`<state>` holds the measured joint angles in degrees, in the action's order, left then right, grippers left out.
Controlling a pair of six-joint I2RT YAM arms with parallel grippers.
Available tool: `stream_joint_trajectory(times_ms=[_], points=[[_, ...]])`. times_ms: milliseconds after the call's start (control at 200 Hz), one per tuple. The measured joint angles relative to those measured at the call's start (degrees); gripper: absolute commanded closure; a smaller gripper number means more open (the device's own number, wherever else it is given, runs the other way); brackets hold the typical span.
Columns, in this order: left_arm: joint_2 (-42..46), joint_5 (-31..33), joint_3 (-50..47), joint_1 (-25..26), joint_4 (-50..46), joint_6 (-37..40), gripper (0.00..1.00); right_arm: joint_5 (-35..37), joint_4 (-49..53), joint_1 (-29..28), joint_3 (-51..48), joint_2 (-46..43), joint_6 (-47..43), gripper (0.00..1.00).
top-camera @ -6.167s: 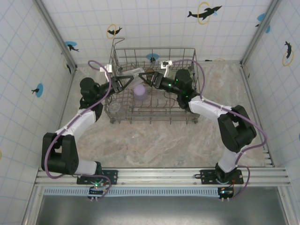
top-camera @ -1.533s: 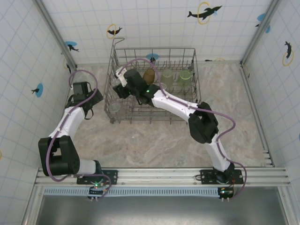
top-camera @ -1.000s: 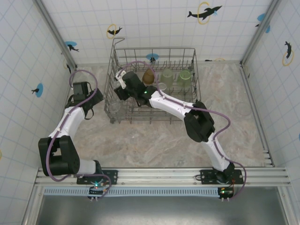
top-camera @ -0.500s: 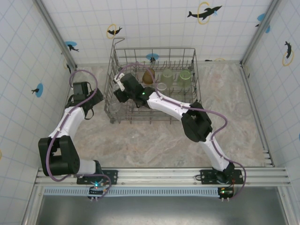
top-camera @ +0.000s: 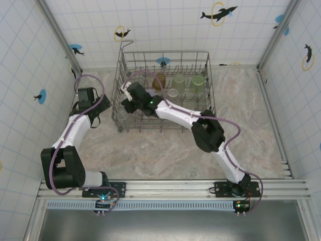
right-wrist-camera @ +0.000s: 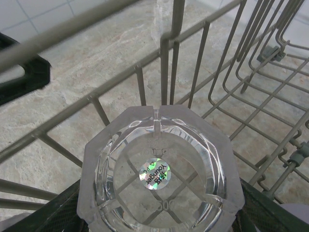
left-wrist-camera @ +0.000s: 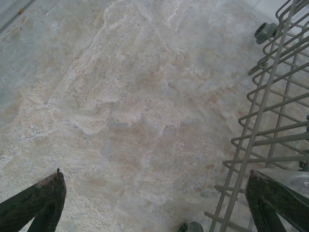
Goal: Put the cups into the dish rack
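Observation:
The grey wire dish rack (top-camera: 208,65) stands at the back of the table. In it are an amber-brown cup (top-camera: 159,81), two pale green cups (top-camera: 178,81) (top-camera: 198,83) and a clear cup (top-camera: 173,93). My right gripper (top-camera: 125,100) reaches into the rack's left end, shut on a clear cup (right-wrist-camera: 157,174) held bottom up, a shiny sticker on its base. That cup hangs by the rack's side wires (right-wrist-camera: 166,63), inside the rack. My left gripper (top-camera: 94,116) hovers open over bare table left of the rack (left-wrist-camera: 270,96), nothing between its fingers (left-wrist-camera: 48,193).
Another clear cup (top-camera: 120,114) sits in the rack's near-left corner. A faint clear ring, seemingly one more cup (top-camera: 261,116), stands on the table at the right. Tiled walls close in the table on three sides. The rack's small wheel (left-wrist-camera: 265,33) shows beside the left gripper.
My right gripper has carried the clear cup slightly nearer at the rack's left end over the last second. The left arm has stayed still.

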<state>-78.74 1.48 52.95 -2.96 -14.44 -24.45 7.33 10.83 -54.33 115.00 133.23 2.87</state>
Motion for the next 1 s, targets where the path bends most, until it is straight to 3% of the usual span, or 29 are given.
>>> stream_joint_trajectory(times_ms=[465,1001], points=[[0.0,-0.42,0.0,0.0,-0.02,0.0,0.02,2.12,0.87,-0.35,0.76,0.37,0.94,0.46],[0.0,-0.92,0.0,0.0,-0.02,0.0,0.03,11.5,8.28,-2.62,8.83,3.76,-1.36,0.46]])
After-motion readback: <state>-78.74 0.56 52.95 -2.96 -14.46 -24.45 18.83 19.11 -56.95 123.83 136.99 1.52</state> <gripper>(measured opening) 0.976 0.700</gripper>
